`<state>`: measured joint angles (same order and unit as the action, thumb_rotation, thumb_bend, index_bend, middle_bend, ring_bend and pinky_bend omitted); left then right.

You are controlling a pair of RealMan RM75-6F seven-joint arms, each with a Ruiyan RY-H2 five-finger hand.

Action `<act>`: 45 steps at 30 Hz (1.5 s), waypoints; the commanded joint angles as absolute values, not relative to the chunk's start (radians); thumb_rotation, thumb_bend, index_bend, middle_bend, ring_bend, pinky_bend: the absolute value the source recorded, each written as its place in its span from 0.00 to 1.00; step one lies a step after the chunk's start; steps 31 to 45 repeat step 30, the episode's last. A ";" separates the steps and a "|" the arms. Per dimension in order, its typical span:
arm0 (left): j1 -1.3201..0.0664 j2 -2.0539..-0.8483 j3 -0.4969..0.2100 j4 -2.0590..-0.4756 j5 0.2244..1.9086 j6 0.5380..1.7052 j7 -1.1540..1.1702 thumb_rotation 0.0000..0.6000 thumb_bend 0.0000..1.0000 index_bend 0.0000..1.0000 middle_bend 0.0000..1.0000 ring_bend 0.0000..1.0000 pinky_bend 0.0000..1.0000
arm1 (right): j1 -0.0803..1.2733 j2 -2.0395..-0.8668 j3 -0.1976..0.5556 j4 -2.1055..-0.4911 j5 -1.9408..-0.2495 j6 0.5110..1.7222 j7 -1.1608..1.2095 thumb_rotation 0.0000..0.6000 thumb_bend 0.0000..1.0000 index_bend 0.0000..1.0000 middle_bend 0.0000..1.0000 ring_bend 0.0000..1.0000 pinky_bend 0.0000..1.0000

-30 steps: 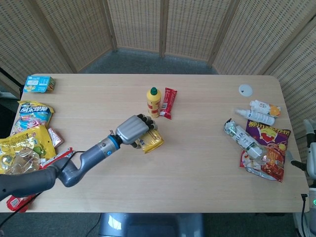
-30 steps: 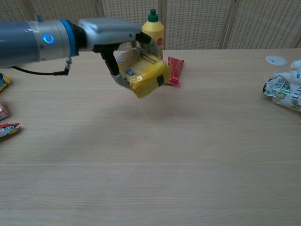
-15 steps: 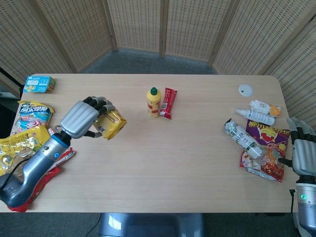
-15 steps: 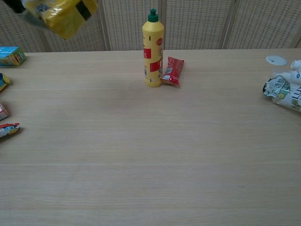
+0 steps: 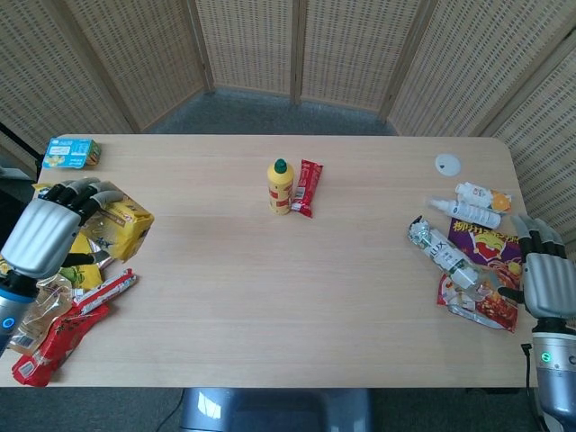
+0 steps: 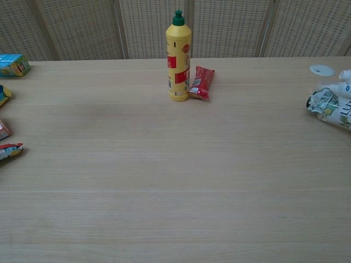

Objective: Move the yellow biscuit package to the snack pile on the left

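Head view: left hand (image 5: 43, 236) is gripping the yellow biscuit package (image 5: 123, 225), fingers curling over its top, at the table's left edge.
Change: over the last 1 second, the package has been travelling from mid-table, near the yellow bottle (image 5: 280, 186), across to the left; the chest view is no longer showing it.
Package position: it is hanging above the right edge of the snack pile (image 5: 54, 270), still held; whether it is touching the bags beneath cannot be told.
Task standing: carrying appears nearly done; lowering and letting go are remaining, by my judgement.
Right hand (image 5: 543, 283): it is held in the air over the table's right edge, fingers extended, holding nothing.
Materials: the package is a glossy, crinkled film pillow with dark print; pile items are flat foil and plastic bags, yellow and red.
Other items: a red sachet (image 5: 309, 187) is lying just beside the rigid, upright bottle; a blue box (image 5: 70, 153) is sitting at the far left corner.
Table (image 5: 297, 279): pale wood grain, matte, flat.
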<state>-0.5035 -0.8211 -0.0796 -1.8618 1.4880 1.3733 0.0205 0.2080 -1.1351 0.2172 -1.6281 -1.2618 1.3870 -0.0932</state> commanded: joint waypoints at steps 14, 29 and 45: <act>-0.431 -0.815 -0.084 -1.881 1.518 1.390 -0.009 1.00 0.26 0.57 0.69 0.68 0.52 | 0.220 -1.148 0.206 -1.646 -1.306 1.391 -0.080 1.00 0.27 0.00 0.00 0.00 0.00; -0.484 -0.881 -0.136 -1.824 1.484 1.292 -0.008 1.00 0.26 0.57 0.69 0.68 0.52 | 0.210 -1.144 0.200 -1.661 -1.287 1.395 -0.103 1.00 0.28 0.00 0.00 0.00 0.00; -0.487 -0.884 -0.138 -1.823 1.483 1.287 -0.006 1.00 0.26 0.58 0.69 0.68 0.52 | 0.210 -1.144 0.200 -1.660 -1.286 1.395 -0.103 1.00 0.27 0.00 0.00 0.00 0.00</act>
